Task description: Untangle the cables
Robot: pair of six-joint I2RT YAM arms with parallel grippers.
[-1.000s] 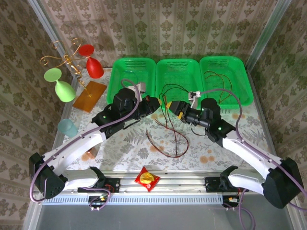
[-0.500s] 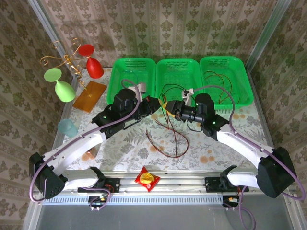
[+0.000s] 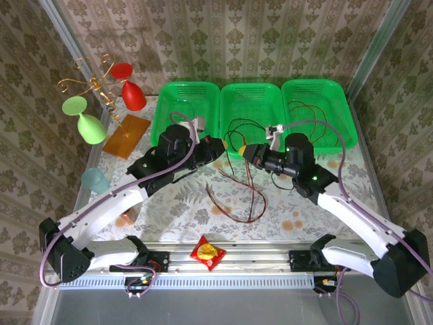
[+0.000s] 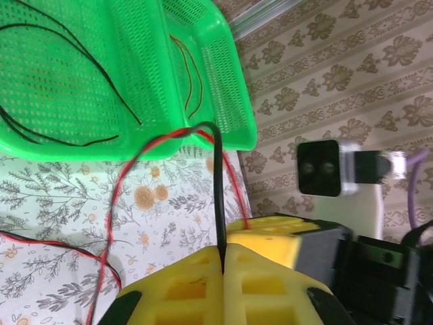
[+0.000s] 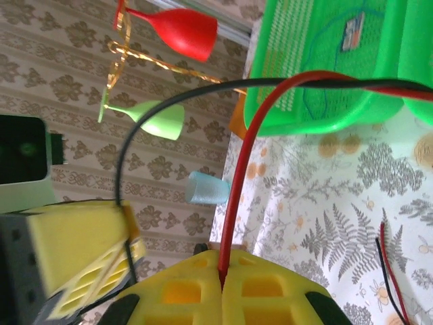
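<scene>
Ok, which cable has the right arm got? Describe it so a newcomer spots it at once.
Find the middle green basket of the three at the back. At its near rim, the right gripper pinches a red cable in its yellow fingers. The black cable beside it runs into the left gripper instead.

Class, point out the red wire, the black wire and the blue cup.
red wire [image 5: 237,183], right wrist view, on its rising lower stretch.
black wire [image 4: 218,196], left wrist view, on its upright stretch.
blue cup [image 5: 208,187], right wrist view, on its side.
</scene>
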